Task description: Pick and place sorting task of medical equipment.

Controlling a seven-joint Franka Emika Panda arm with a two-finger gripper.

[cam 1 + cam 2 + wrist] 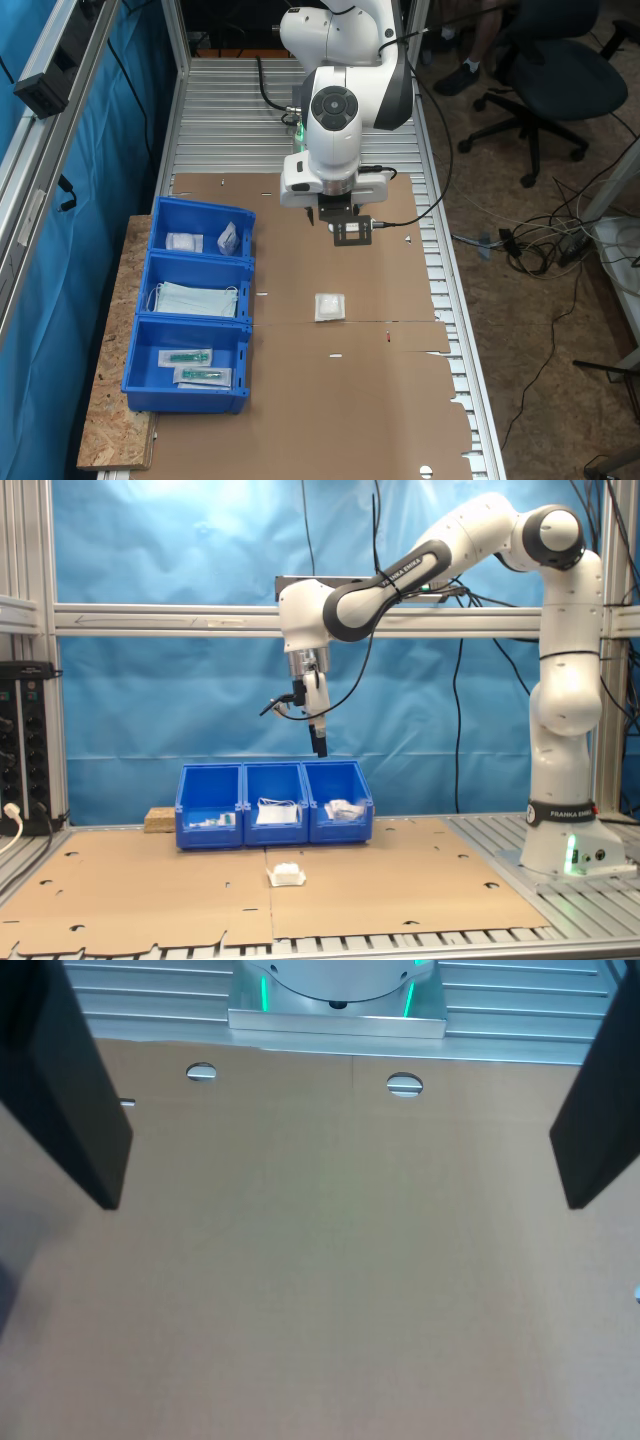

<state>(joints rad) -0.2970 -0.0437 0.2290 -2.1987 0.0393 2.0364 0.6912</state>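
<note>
white packet (329,307) (jaws wide, empty)

Ribbed aluminium tabletop (230,110), mostly covered by flat brown cardboard sheets (350,400) with small punched holes. Small flat square white packet (329,307) lying alone on the cardboard, well apart from three joined blue plastic bins (192,305). Bins partly on a chipboard slab (110,400) beside the cardboard.

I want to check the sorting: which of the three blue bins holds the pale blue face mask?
The middle bin of the row holds the face mask; its neighbours hold small white packets and long clear packets.
</note>
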